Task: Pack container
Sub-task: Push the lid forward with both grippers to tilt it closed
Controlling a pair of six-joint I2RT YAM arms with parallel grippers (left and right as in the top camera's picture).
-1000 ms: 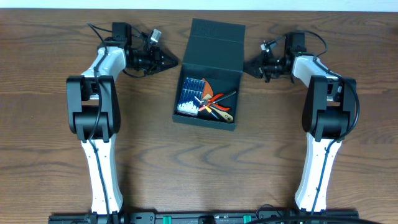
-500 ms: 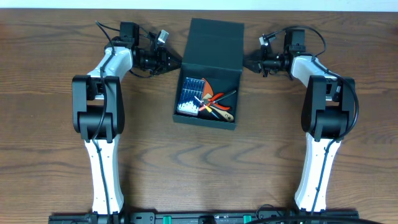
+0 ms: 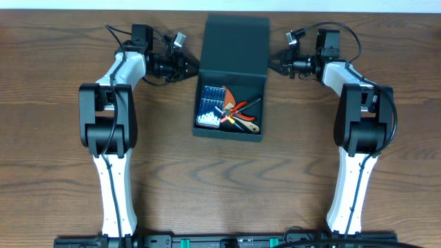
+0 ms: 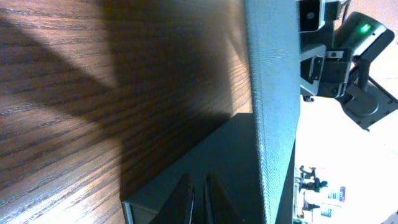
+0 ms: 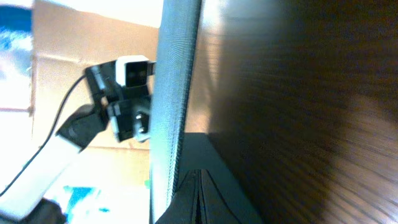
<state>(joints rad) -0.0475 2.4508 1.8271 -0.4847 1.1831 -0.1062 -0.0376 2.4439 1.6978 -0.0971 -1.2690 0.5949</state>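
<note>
Open container [image 3: 227, 133] at the far middle of the table [image 3: 172, 172], a gripper at each side of its raised lid [image 3: 236, 45].
The box sits between the two arms and holds a blue bit case [image 3: 209, 108] beside orange-handled tools [image 3: 239, 110]. The lid shows edge-on in both wrist views. The left gripper [image 3: 195, 67] has its tip right at the lid's left edge, and the right gripper [image 3: 271, 67] is at the right edge. The left fingers [image 4: 185, 198] are closed to a bare slit, the right ones [image 5: 189, 200] are pressed together, and neither pair grips anything.
</note>
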